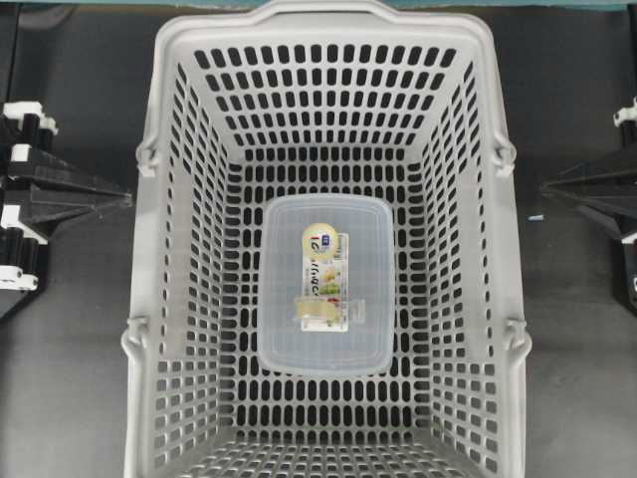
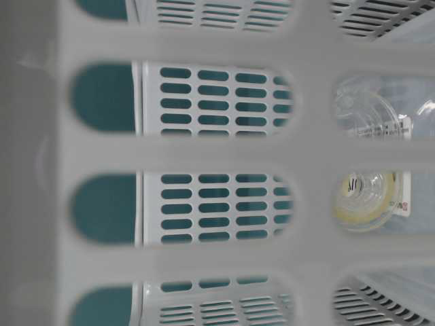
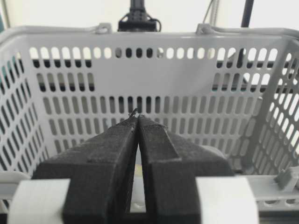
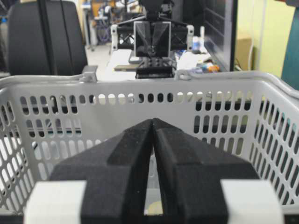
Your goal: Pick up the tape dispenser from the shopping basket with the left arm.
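Overhead view: shopping basket on dark tabletop; both grippers, left and right, clenched outside it.

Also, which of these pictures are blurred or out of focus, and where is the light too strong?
Table-level view: the shopping basket wall is very near and blurred; the tape dispenser shows only through slots. Left wrist view: the background above the basket rim is washed out white, and the left gripper is soft. Overhead view: sharp, evenly lit.

The shopping basket is open on top; its slotted walls ring the tape dispenser, with bare floor on all sides of the case
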